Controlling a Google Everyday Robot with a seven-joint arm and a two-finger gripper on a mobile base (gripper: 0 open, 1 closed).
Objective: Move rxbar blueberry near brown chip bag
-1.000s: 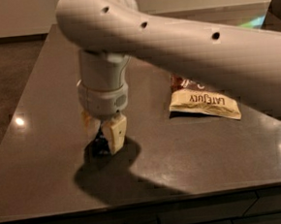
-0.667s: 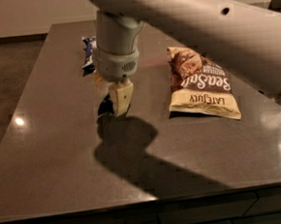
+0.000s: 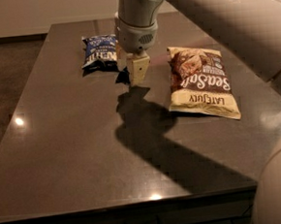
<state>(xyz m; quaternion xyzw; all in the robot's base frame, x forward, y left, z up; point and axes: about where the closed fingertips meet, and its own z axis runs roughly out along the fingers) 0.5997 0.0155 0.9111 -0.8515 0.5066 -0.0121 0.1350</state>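
Note:
My gripper (image 3: pixel 131 77) hangs from the large white arm over the back middle of the dark table (image 3: pixel 75 153). It is shut on the rxbar blueberry (image 3: pixel 123 77), a small dark bar mostly hidden between the fingers, held just above the tabletop. The brown chip bag (image 3: pixel 201 82) lies flat to the right of the gripper, about a hand's width away, with white "Sea Salt" lettering and a cream band toward me.
A smaller blue chip bag (image 3: pixel 99 51) with white letters lies just left and behind the gripper. The arm's shadow (image 3: pixel 147 133) falls across the table's middle. The table's front edge (image 3: pixel 123 205) is near the bottom.
The gripper has carried the bar from the table's front left toward the back, ending between the blue bag and the brown chip bag.

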